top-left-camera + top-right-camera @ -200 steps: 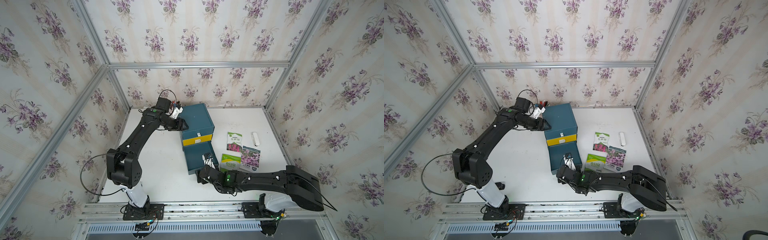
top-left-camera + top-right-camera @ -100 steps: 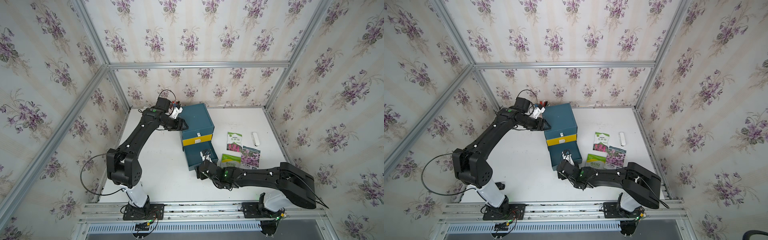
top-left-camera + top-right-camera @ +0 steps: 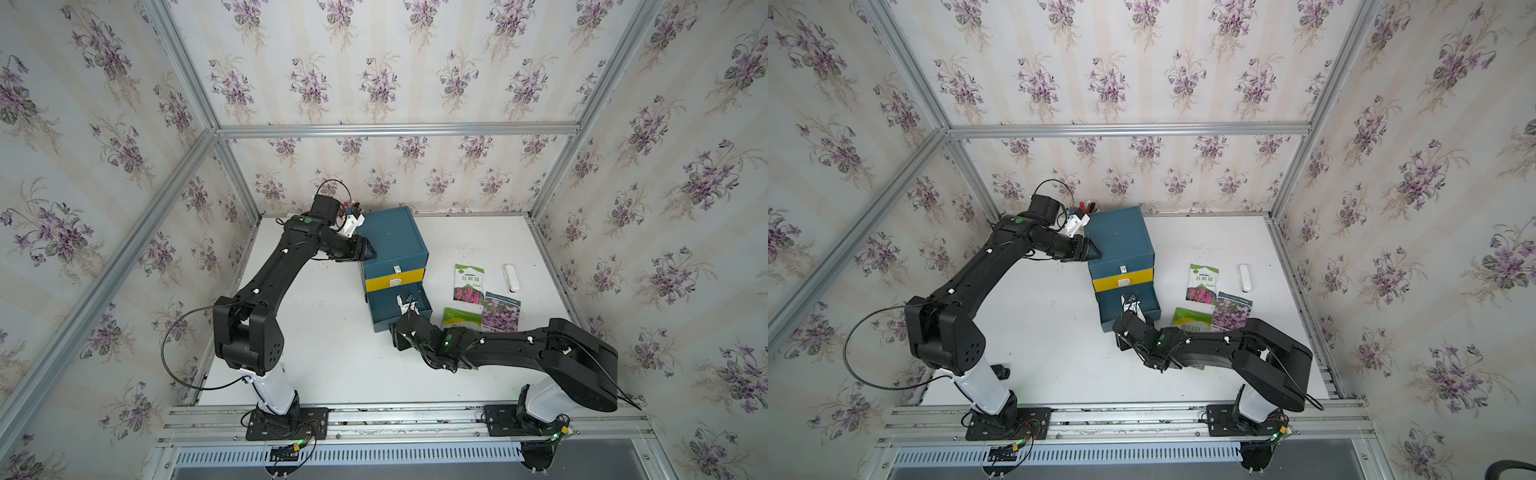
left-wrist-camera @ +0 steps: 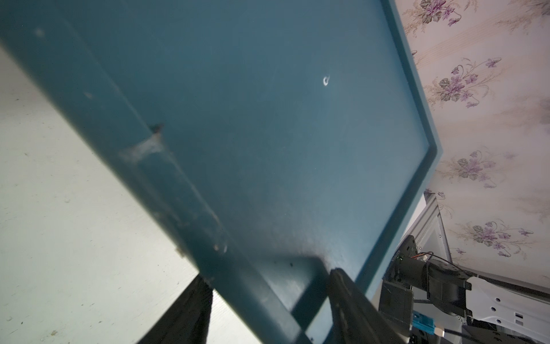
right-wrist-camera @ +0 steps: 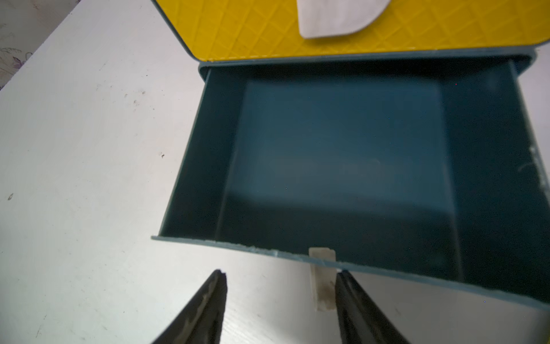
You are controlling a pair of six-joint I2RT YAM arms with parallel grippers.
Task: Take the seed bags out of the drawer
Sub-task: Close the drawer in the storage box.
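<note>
**Drawer bare, bags out: right gripper pushes the drawer shut**

Floral-papered walls box in a white laminate tabletop [image 3: 332, 365]. On it stands a teal plastic three-drawer cabinet [image 3: 390, 237] with its teal bottom drawer [image 5: 342, 149] pulled out. Straight ahead of the right gripper [image 5: 281, 274] that drawer shows a bare floor, with nothing left inside.

All three seed bags lie flat on the table, well off to the outer side of these jaws and beside the right forearm:
- a glossy white-topped packet with magenta blooms [image 3: 468, 282];
- a packet printed with purple flowers [image 3: 500, 311], just beside the first;
- a green-yellow-topped packet [image 3: 462, 318], partly hidden under the arm.

A small white plastic stick [image 3: 511, 277] lies beyond them.

The right jaws are spread, their tips low at the drawer front. The drawer's pale translucent pull tab [image 5: 323, 280] sits between them, close against one finger and far from the other. The left gripper [image 3: 367, 250] pinches the cabinet's top edge, one finger on the lid and the other outside the wall.

The removal looks complete. The step in hand is pushing the drawer home. To do it well:
- Drive straight along the drawer's travel.
- Stay low under the quilted yellow middle drawer [image 5: 268, 29] overhanging ahead.
- Let the left pinch brace the cabinet so it does not skate.
</note>
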